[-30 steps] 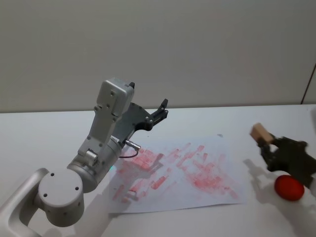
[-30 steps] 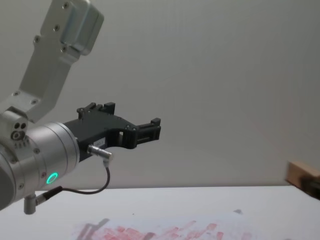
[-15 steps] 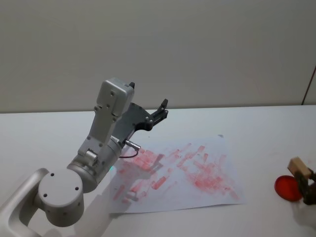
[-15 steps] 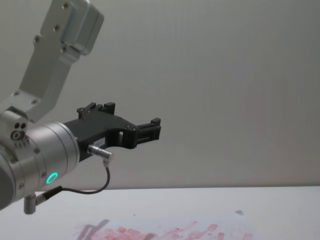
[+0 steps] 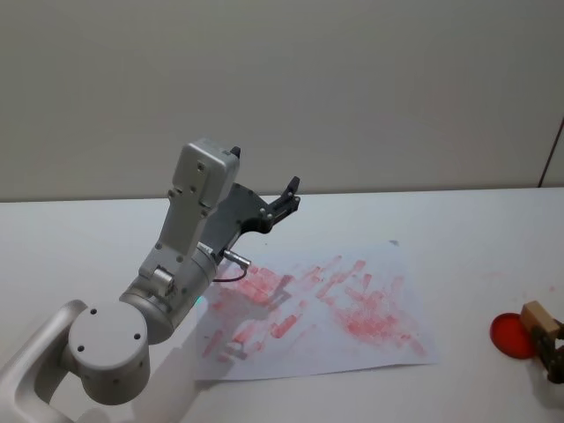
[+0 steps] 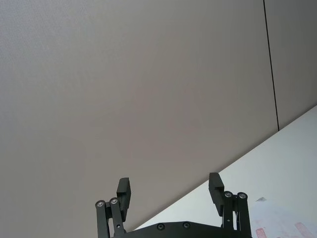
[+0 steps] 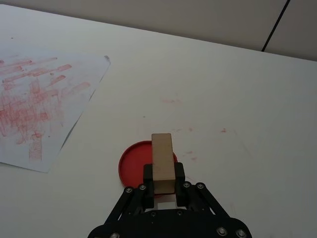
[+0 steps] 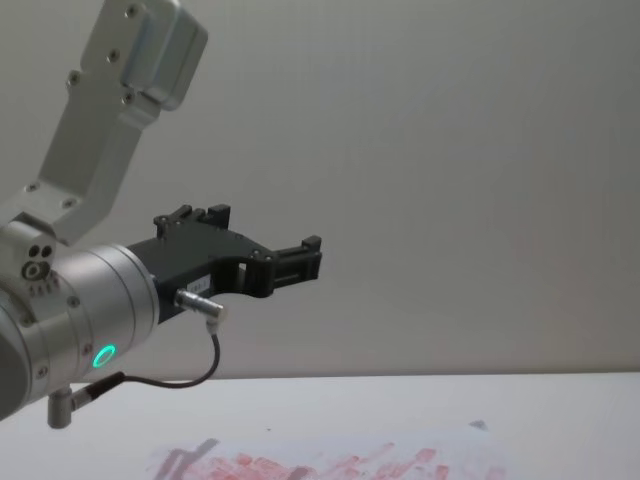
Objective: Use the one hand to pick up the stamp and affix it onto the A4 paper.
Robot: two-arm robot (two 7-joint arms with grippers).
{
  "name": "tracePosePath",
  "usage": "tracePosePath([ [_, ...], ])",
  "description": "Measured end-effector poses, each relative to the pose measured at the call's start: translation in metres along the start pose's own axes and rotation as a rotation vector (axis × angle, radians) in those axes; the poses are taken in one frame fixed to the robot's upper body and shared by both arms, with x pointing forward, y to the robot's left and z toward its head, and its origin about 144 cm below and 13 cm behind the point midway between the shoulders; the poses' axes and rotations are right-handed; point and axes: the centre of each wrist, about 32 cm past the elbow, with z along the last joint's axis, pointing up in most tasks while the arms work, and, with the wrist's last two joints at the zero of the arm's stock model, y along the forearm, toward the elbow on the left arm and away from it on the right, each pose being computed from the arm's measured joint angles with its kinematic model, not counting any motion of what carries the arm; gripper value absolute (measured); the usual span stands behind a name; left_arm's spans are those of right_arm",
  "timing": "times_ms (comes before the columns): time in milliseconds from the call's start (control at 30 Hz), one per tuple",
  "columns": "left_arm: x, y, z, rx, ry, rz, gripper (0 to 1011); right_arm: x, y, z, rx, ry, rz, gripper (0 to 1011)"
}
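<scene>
I've got the stamp [image 7: 162, 163] pinched between the jaws of my right gripper [image 7: 164, 181], down at the right edge of the table, and it is poised right over the red ink pad [image 7: 134, 166], just beside the near corner of the A4 paper [image 7: 34, 106]. The block looks like plain light wood: stiff, light, nothing to crush, and smooth-sided enough that I'd guess it could twist if gripped too near an end. My jaws press on its two long side faces at the end nearest my wrist, which seems a sound hold. Its long axis runs straight out from my jaws, the free end pointing ahead toward the pad and the far table. In the head view the stamp [image 5: 538, 317] sits tilted beside the red disc [image 5: 511, 336]. My left gripper [image 6: 171, 198] hangs parked up high above the sheet's far side, jaws spread wide and empty.
</scene>
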Motion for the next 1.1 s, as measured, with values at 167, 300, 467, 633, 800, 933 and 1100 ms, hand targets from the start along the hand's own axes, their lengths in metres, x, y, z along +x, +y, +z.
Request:
tracePosePath([
  [167,0.0,0.0,0.0,0.0,0.0,0.0,1001,0.0,0.005,0.001,0.0,-0.009,0.011,214],
  [300,0.0,0.0,0.0,0.0,0.0,0.0,1001,0.0,0.008,0.001,0.001,-0.015,0.02,214],
  [467,0.0,0.0,0.0,0.0,0.0,0.0,1001,-0.001,0.012,0.002,0.002,-0.021,0.028,233],
  [633,0.0,0.0,0.0,0.0,0.0,0.0,1001,-0.001,0.014,0.003,0.003,-0.024,0.033,359],
  [800,0.0,0.0,0.0,0.0,0.0,0.0,1001,-0.001,0.015,0.003,0.002,-0.026,0.038,554],
  [933,0.0,0.0,0.0,0.0,0.0,0.0,1001,-0.001,0.016,0.003,0.002,-0.028,0.04,675],
  [1100,0.0,0.0,0.0,0.0,0.0,0.0,1001,-0.001,0.017,0.003,0.002,-0.029,0.042,806],
])
